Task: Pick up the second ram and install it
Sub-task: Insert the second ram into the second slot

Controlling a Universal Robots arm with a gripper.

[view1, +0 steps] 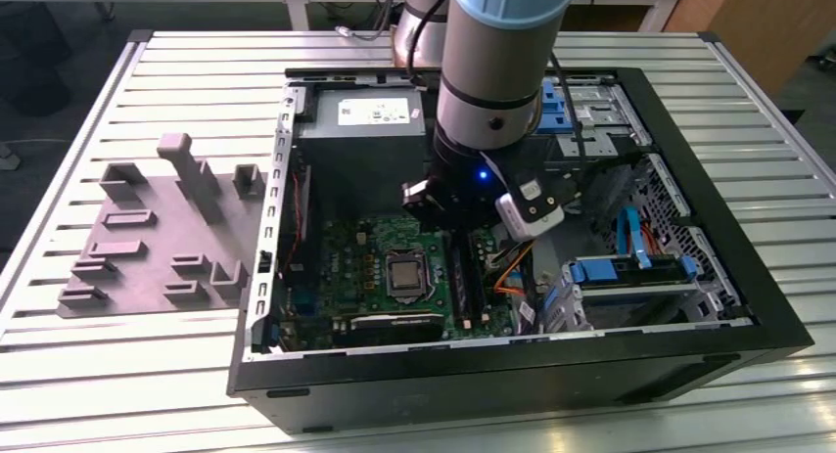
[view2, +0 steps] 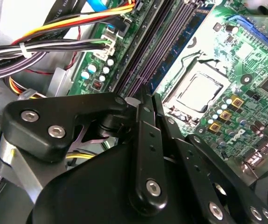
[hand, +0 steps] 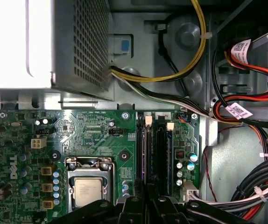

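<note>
One robot arm (view1: 490, 71) reaches down into an open computer case (view1: 523, 375) that lies on a slatted tabletop (view1: 117, 375). Its wrist hangs over the green mainboard (view1: 352, 267), just beside the processor socket (view1: 407, 275) on the exterior view's right.

In both wrist views the tool (view2: 145, 95) (hand: 145, 198) has its black fingers (view2: 148, 140) drawn in until only a thin slit is left. They are closed on the edge of the second ram (view2: 183, 49) (hand: 142, 154). The stick stands on edge in the line of the memory sockets (view2: 166, 32), in the one nearest the processor socket (view2: 199, 91) (hand: 88, 191). In the second wrist view its blue-green face shows along the side towards that socket. Whether it is pressed fully home cannot be told.

Another dark stick (hand: 161, 154) stands upright in the next socket, on the far side from the processor socket. Beyond it a bundle of yellow, black and red cables (hand: 246, 116) crosses the case floor.

A silver power supply (view1: 366, 111) sits past the processor socket at the far end of the case. A grey moulded tray (view1: 144, 238) rests on the tabletop outside the case, well away from the processor socket, on the exterior view's left.
</note>
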